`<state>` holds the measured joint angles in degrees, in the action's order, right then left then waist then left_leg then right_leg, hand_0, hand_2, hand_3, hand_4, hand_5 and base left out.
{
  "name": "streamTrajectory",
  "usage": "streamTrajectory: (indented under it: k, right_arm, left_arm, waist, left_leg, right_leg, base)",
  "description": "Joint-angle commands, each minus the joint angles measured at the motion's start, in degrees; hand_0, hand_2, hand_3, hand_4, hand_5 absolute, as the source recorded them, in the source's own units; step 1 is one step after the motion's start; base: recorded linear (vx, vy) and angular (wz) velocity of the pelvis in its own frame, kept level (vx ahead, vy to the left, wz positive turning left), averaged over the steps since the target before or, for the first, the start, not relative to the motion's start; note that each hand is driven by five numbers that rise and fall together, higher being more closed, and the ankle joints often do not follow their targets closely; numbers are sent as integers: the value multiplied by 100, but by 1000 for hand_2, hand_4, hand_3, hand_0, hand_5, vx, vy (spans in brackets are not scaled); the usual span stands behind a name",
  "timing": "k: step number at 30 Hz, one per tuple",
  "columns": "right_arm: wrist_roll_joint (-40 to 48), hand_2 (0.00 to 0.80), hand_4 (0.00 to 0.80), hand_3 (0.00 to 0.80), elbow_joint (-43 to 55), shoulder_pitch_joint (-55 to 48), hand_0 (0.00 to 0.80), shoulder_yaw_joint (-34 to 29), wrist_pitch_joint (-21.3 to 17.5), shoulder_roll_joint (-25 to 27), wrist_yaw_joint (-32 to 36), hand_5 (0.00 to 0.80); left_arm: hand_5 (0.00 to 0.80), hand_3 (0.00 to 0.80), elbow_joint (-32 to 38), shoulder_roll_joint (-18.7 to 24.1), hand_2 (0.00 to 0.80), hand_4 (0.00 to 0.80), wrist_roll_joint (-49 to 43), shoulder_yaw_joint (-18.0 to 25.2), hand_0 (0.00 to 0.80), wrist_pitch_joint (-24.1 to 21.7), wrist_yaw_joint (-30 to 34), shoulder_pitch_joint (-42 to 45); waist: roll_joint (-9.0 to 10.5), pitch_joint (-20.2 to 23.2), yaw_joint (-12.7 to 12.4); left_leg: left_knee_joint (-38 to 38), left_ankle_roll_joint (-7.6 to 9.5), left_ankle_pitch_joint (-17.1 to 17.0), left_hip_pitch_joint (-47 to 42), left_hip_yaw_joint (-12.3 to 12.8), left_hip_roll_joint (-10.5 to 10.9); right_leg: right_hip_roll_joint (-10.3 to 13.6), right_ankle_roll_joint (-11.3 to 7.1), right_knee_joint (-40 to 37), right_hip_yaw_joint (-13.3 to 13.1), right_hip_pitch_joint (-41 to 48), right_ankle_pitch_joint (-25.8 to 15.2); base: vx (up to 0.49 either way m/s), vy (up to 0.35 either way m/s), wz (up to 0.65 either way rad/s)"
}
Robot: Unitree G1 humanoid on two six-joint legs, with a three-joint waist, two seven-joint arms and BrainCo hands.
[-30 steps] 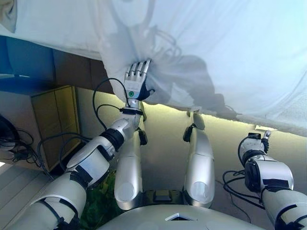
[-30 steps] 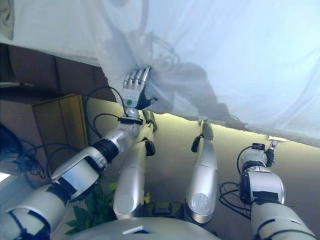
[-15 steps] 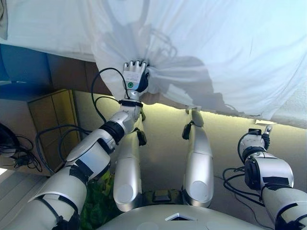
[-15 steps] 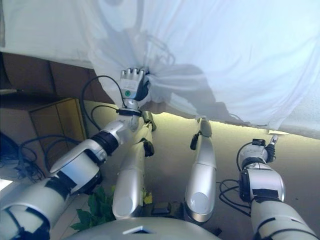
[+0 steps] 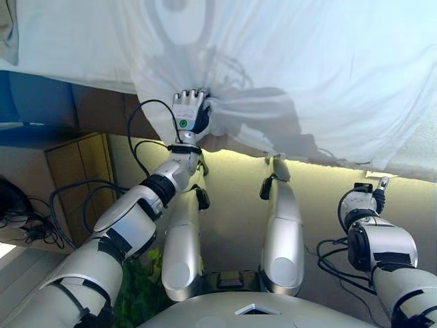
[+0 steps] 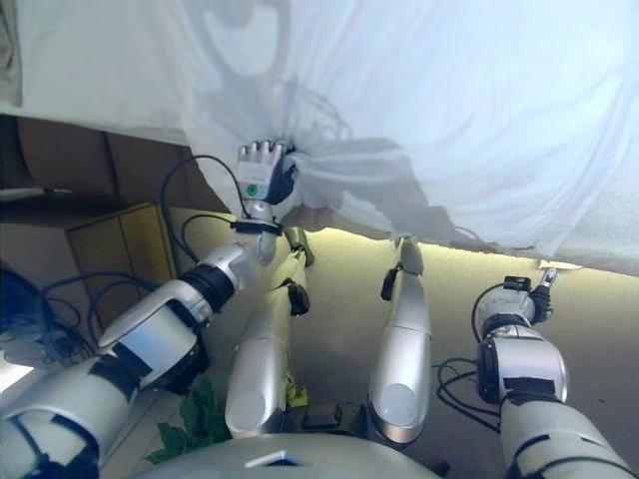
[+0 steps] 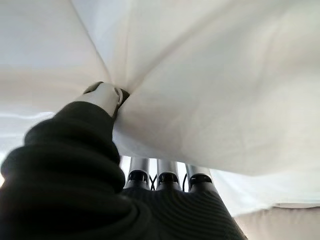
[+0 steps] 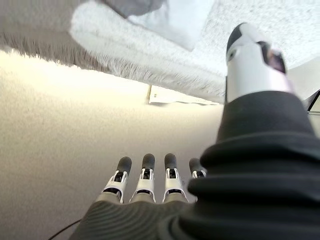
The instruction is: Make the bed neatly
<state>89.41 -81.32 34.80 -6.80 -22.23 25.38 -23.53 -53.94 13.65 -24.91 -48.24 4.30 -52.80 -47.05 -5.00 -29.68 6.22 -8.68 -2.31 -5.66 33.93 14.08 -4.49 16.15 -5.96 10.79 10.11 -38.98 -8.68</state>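
Note:
A white bed sheet (image 5: 307,61) covers the bed across the top of both eye views, and its edge hangs over the bed's side. My left hand (image 5: 190,113) reaches up to that edge and is shut on a gathered bunch of sheet, with creases fanning out from the grip. In the left wrist view my thumb (image 7: 102,97) presses into the cloth (image 7: 225,75), which hides the fingertips. My right hand (image 5: 369,198) hangs low at the right, beside the bed and above the floor, open and holding nothing. Its fingers (image 8: 145,175) are straight.
A brown bed frame (image 5: 102,113) shows under the sheet at the left. Below it stand a wooden cabinet (image 5: 75,178) and a blue object (image 5: 34,96). Green leaves (image 5: 140,287) lie by my left arm. A textured white cover (image 8: 150,65) hangs over the beige floor (image 5: 232,198).
My left hand's fingers, straight against the sheet a second ago, have curled and gathered the cloth into a bunch. The right hand has barely moved.

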Motion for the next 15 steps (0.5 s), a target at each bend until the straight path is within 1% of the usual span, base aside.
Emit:
streamTrajectory:
  k: [1, 5, 9, 15]
  right_arm:
    - [21, 0, 0, 0, -105, -488, 0, 16, -357, 244, 173, 0]
    - [-3, 0, 0, 0, -87, -604, 0, -53, -381, 228, 191, 0]
    - [-39, 0, 0, 0, -104, -695, 0, -145, -371, 229, 172, 0]
    - [-168, 0, 0, 0, -156, -948, 0, -275, -372, 178, 283, 0]
  left_arm:
    - [800, 800, -198, -55, 800, 800, 476, 461, 800, -409, -96, 138]
    - [800, 800, -413, 95, 800, 800, 876, 688, 800, -704, -154, 353]
    - [800, 800, -541, 301, 800, 800, 1041, 905, 800, -842, -129, 563]
    - [800, 800, -791, 460, 800, 800, 1354, 1124, 800, -1008, -191, 1062]
  waist:
    - [16, -12, -60]
    - [19, -12, -125]
    - [-17, 14, -257]
    - [-65, 392, -420]
  left_leg:
    - [-503, -403, -290, 286, -232, -535]
    - [-499, -395, -210, -206, -295, -515]
    - [-435, -380, -133, -672, -392, -476]
    - [-160, -366, -82, -1165, -508, -392]
  right_leg:
    - [488, -560, 290, 109, 436, 103]
    - [528, -533, 205, 214, 1006, 128]
    - [548, -530, 114, 352, 1543, 154]
    - [492, -535, -121, 512, 2115, 216]
  base:
    - [34, 34, 0]
    - [53, 36, 5]
    - [56, 22, 6]
    - [83, 45, 10]
